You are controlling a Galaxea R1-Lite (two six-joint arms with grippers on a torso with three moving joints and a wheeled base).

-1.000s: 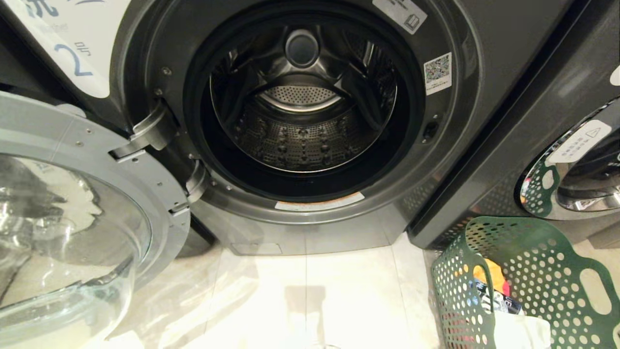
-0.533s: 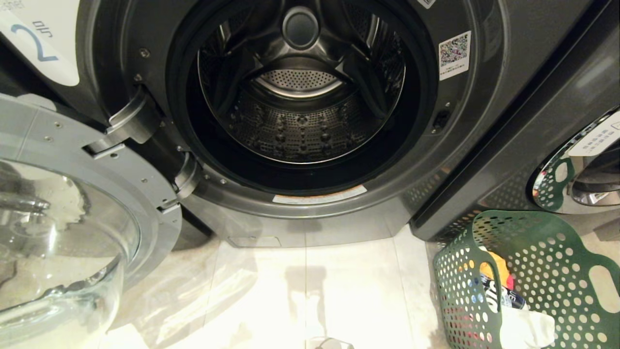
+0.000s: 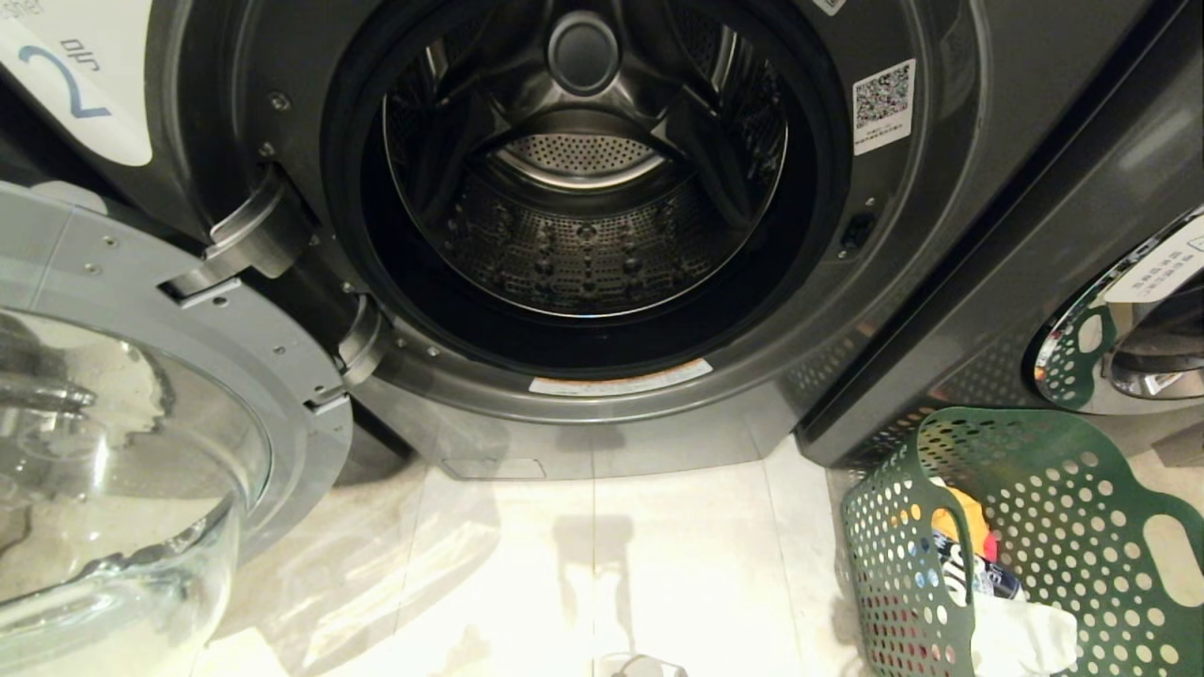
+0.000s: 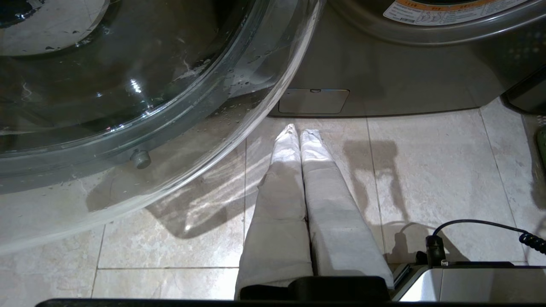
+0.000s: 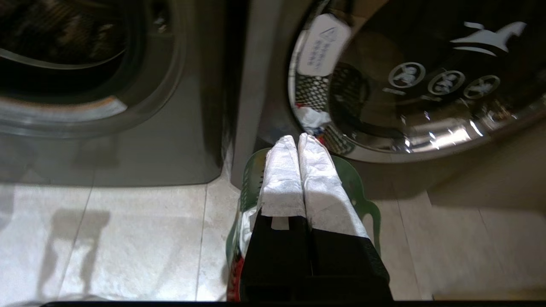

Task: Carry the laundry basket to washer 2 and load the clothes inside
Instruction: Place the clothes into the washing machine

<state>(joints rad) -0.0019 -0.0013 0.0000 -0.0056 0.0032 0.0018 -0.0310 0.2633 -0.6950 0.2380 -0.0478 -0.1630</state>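
To your right stood a second dark grey machine [image 3: 1016,273], its chrome-rimmed round door [image 5: 409,85] shut and bearing a white sticker [image 5: 322,44] and three round icons, probably care symbols. Pale stone floor tiles [image 3: 658,564] lay below you, and a coiled black cable [image 4: 482,226] crossed them.

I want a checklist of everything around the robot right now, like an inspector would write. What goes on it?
Surface: pale tiled floor, bare in front of the washer.
Job's things: washer 2 with its door swung open and the drum empty; green laundry basket on the floor to its right, the clothes inside.
Clutter: nothing seen.
Grippers: left gripper shut, empty, above the floor by the open door; right gripper shut, empty, above the basket.
Cables: a black cable at the robot's base.
Surroundings: a second washer on the right, door closed.
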